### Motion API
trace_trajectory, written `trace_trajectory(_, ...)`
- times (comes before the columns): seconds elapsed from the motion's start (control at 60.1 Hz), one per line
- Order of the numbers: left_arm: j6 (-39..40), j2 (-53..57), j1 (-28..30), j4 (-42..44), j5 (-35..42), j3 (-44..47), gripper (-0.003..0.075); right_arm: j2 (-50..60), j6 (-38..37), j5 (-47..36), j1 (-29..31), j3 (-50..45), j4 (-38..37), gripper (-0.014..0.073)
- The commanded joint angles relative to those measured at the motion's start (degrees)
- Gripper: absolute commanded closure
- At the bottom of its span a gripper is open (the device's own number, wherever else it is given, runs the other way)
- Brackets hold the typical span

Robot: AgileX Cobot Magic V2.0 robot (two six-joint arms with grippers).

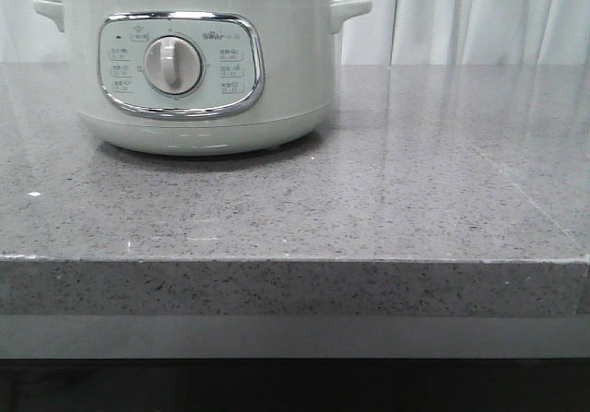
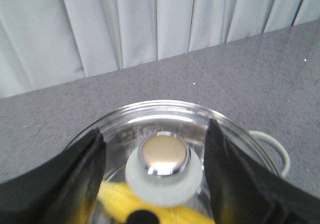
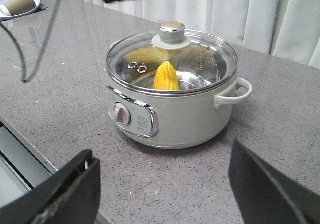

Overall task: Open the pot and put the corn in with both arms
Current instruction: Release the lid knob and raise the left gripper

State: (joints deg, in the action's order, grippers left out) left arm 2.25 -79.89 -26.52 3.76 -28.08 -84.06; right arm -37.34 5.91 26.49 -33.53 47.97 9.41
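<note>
The pale grey-green pot (image 1: pixel 198 62) stands on the grey counter at the back left, dial facing me. The right wrist view shows it (image 3: pixel 172 111) with its glass lid (image 3: pixel 200 58) on. The yellow corn (image 3: pixel 166 76) lies inside, under the lid, and shows through the glass in the left wrist view (image 2: pixel 117 199). My left gripper (image 2: pixel 155 134) is open, one finger on either side of the lid knob (image 2: pixel 163 169), not touching it. My right gripper (image 3: pixel 162 150) is open and empty, apart from the pot on its dial side. Neither gripper shows in the front view.
White curtains (image 1: pixel 479 16) hang behind the counter. A plate with a paper cup (image 3: pixel 17 4) sits at the counter's far corner. A dark cable (image 3: pixel 30 58) hangs beside the pot. The counter's front edge (image 1: pixel 295 260) is near.
</note>
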Motion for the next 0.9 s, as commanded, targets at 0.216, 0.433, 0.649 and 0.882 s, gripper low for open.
trace_trajectory(0.216,0.05,20.04,-0.35,0.09,-1.48,8.73,0.0291,0.17,0.11,-4.61,0.12,1.40,0.41,0.0041)
trace_trajectory(0.433,0.05,31.88,-0.35,-0.86,-0.60,23.26,0.0291,0.17,0.11,-4.61,0.12,1.40,0.41,0.0041)
trace_trajectory(0.649,0.05,39.91,-0.35,-3.76,0.19,33.64,0.0291,0.12,0.11,-3.64,0.12,1.38,0.41,0.0041)
trace_trajectory(0.882,0.05,41.84,-0.35,-3.76,3.18,36.60,0.0306,0.05,0.11,-2.93,0.12,1.31,0.41,0.0043)
